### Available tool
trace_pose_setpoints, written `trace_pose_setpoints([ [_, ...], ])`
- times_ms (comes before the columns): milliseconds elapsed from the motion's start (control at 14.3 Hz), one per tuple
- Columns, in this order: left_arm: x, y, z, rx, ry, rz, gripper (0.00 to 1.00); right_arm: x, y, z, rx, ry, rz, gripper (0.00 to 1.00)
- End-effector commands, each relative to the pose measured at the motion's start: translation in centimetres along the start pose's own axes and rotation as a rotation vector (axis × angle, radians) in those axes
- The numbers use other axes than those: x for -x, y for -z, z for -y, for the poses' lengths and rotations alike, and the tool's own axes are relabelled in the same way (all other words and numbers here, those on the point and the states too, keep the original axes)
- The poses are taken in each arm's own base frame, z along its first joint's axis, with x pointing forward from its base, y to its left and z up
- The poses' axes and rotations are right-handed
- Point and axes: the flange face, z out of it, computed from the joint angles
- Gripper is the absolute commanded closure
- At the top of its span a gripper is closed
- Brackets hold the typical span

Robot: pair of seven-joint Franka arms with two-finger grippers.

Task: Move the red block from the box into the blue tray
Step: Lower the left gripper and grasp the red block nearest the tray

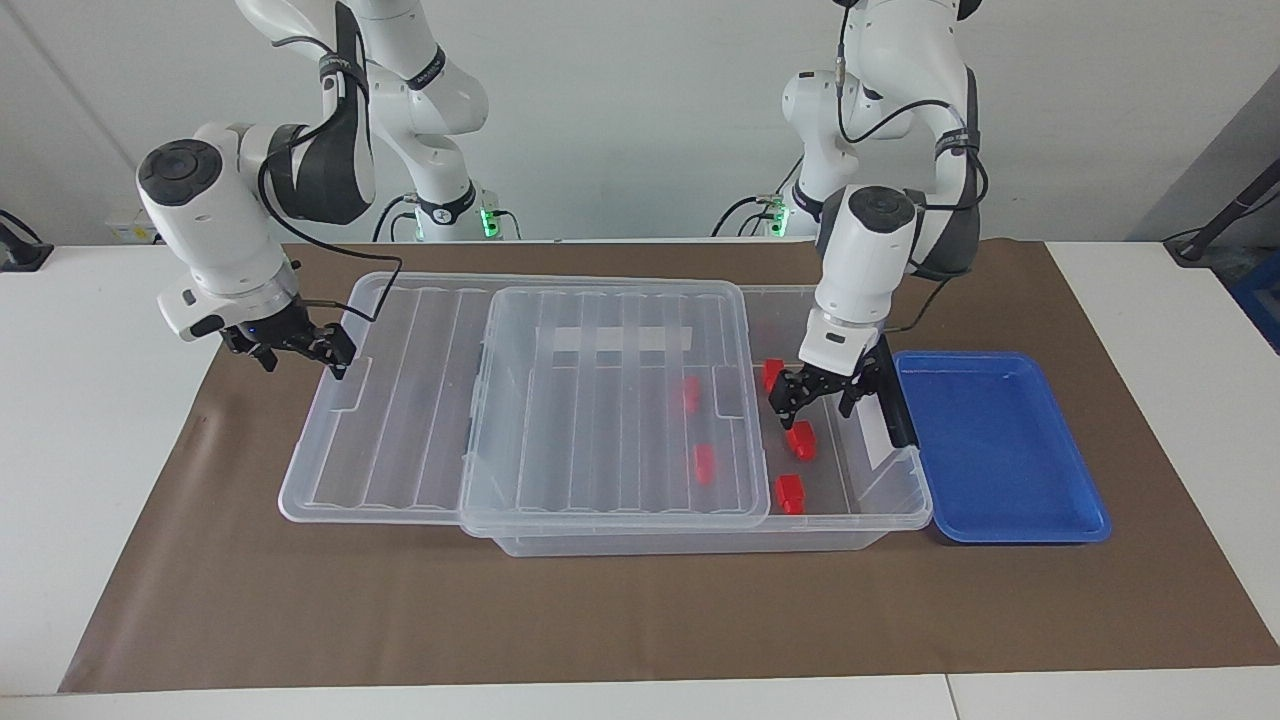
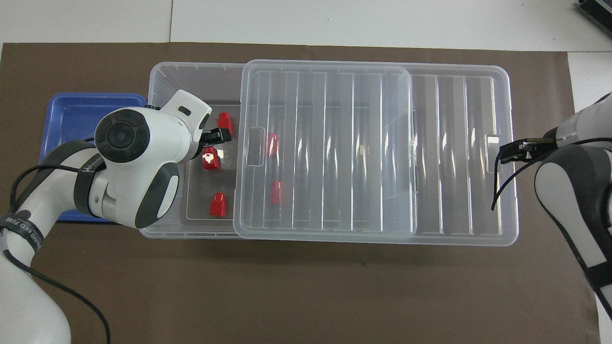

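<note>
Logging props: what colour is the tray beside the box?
Glossy blue tray; clearest in the facing view.

We see bright, even light from above and sharp focus throughout. White glare streaks the ribbed clear plastic lid point(image 2: 334, 143), veiling small red blocks point(image 2: 272, 143) beneath. Beside the left gripper point(image 1: 815, 395), the glossy blue tray point(image 1: 1000, 450) shines; table shadows stay soft.

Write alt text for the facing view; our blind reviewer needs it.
The left gripper, open, hangs in the box over a red block. The right gripper is open above the slid lid. The blue tray is empty.
</note>
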Motion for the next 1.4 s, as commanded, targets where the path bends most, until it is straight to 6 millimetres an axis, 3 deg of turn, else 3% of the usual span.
trace_pose_setpoints([
  [0, 0.4, -2.5, -0.5, -0.01, 0.003, -0.008, 0.0, 0.6, 0.5, -1.0, 0.031, -0.001, 0.011, 0.0],
  [349, 1.2, -5.2, 0.2, -0.015, 0.005, 0.006, 0.0, 0.6, 0.6, -1.1, 0.032, -0.001, 0.01, 0.0],
  [558, 1.9, -6.3, 0.9, -0.025, -0.003, 0.008, 0.0, 0.9, 1.8, -0.3, 0.023, -0.002, -0.008, 0.0],
  [698, 2.5, -7.0, 1.3, -0.025, -0.012, -0.001, 0.0, 1.0, 3.6, -0.1, 0.008, -0.006, -0.021, 0.0],
  [977, 2.6, -7.2, 1.4, -0.028, -0.018, -0.003, 0.02, 1.6, 10.4, -0.1, -0.039, -0.025, -0.032, 0.0],
  [1047, 2.6, -7.2, 1.4, -0.033, -0.027, -0.006, 0.19, 1.9, 11.5, -0.2, -0.039, -0.026, -0.029, 0.0],
  [1186, 2.7, -7.2, 1.4, -0.035, -0.032, -0.006, 0.81, 2.8, 14.0, -0.1, -0.082, -0.034, -0.032, 0.0],
  [1256, 2.7, -7.2, 1.4, -0.036, -0.034, -0.003, 1.0, 3.2, 14.8, 0.0, -0.113, -0.043, -0.026, 0.0],
  [1326, 2.6, -7.1, 1.3, -0.038, -0.034, -0.002, 1.0, 3.4, 15.3, 0.1, -0.114, -0.05, -0.02, 0.0],
])
